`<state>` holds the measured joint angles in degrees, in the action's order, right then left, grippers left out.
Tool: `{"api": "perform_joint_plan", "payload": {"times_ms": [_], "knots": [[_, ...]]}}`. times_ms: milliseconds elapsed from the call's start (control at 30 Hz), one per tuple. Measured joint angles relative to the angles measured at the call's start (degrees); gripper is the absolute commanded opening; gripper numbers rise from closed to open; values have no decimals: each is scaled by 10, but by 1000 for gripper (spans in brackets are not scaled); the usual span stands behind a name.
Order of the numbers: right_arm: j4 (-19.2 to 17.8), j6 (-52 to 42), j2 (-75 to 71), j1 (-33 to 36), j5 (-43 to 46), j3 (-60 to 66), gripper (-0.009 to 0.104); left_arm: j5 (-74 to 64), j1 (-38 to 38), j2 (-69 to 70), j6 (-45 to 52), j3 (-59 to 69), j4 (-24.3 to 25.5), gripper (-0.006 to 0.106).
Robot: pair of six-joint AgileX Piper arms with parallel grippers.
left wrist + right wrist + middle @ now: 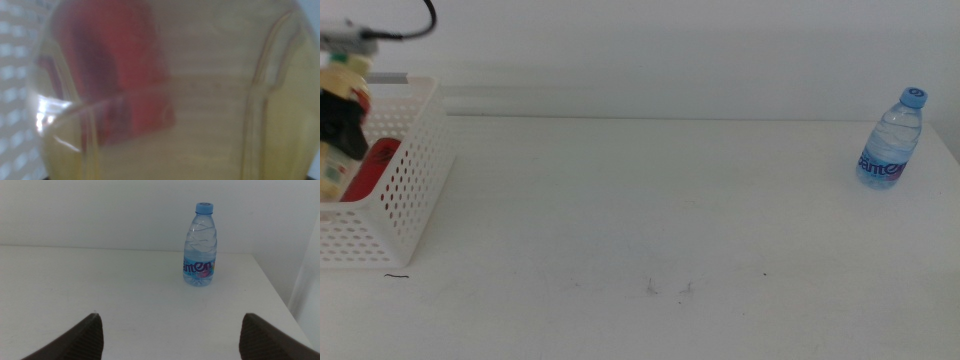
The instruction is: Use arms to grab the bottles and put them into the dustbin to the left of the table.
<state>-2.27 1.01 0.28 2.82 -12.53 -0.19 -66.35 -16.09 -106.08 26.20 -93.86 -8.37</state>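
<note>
- The left gripper (pixel 340 125) hangs over the dustbin (pixel 405 190) at the table's (pixel 650 200) far left edge, clenched on the yellow bottle (pixel 342 120), which it holds above the bin's inside.
- The left wrist view is filled by the yellow bottle (pixel 210 100), very close and blurred; a red shape shows through it, and the bin's perforated wall (pixel 15 75) shows at one side.
- The red can (pixel 370 168) lies inside the dustbin, under the held bottle.
- The water bottle (pixel 892 140) stands upright near the table's far right corner, well apart from the bin.
- The right gripper (pixel 172 340) is not seen in the middle view; in its own view its jaws are spread wide, empty, with the water bottle (pixel 201 245) ahead of them, untouched.
</note>
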Motion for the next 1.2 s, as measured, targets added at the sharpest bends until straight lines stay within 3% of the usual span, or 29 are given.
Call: {"api": "perform_joint_plan", "payload": {"times_ms": [133, 233, 400, 500, 833, 1200], "knots": [[0, 0, 0, 0, 0, 0, 79, 16, 0, -42, 7, 0, -13, 10], [0, 0, 0, 0, 0, 0, 79, 28, 0, -64, 9, 0, -16, 23], [0, 0, 0, 0, 0, 0, 79, 36, 1, -84, 19, 0, -26, 70], [0, 0, 0, 0, 0, 0, 79, 33, 1, -82, 20, -3, -34, 92], [0, 0, 0, 0, 0, 0, 79, -5, 9, 74, 36, 2, -131, 94], [0, 0, 0, 0, 0, 0, 79, -31, 85, 303, 20, 5, -253, 94]]}}
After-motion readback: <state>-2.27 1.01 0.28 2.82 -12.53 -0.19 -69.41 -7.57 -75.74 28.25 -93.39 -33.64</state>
